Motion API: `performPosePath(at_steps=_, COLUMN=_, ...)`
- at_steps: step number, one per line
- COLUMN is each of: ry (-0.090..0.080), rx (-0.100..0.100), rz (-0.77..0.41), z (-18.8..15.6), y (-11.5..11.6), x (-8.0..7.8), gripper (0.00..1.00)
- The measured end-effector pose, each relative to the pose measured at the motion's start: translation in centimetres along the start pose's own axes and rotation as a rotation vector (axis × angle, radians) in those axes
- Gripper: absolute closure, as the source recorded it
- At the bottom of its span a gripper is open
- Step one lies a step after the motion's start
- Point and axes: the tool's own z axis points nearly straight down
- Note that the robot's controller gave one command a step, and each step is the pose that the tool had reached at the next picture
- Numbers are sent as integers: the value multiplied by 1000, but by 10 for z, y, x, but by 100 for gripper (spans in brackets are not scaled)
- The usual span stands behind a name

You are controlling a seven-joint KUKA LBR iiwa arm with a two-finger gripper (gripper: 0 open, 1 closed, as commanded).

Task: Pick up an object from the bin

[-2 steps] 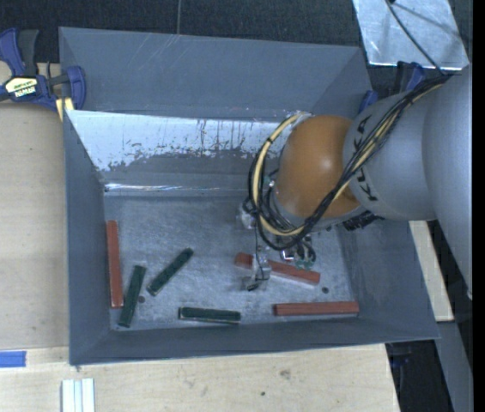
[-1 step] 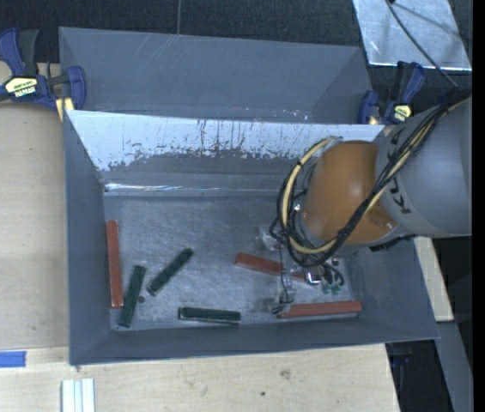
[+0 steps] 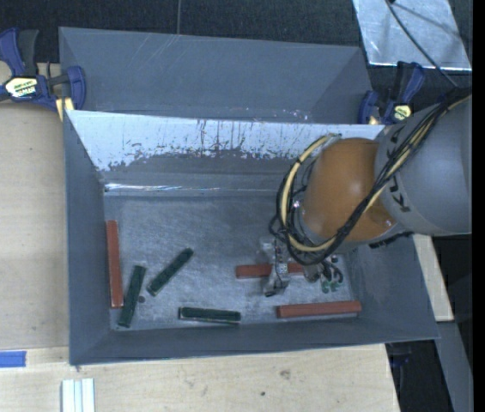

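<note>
The bin's (image 3: pixel 83 230) floor lies open leftward, front wall (image 3: pixel 225 343) near. My end effector (image 3: pixel 274 275) hangs low at a short red bar (image 3: pixel 248 272), perhaps touching; clenched or released, I cannot tell.

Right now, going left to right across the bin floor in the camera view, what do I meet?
Red-brown stick by the left wall → dark green stick beside it → tilted dark green stick → flat dark green stick at the front → short red piece at the tool → long red stick.

Moderate light from above, soft shadows
The sloped back wall of the bin (image 3: pixel 225 131) catches pale glare; its floor lies dimmer, and the orange cover (image 3: pixel 345 187) shows a soft sheen.
</note>
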Motion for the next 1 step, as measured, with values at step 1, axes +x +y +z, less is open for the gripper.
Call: performPosePath(at_steps=1, ry=-3, rx=-1, rz=-16, z=-149, y=15, x=-13, gripper=100)
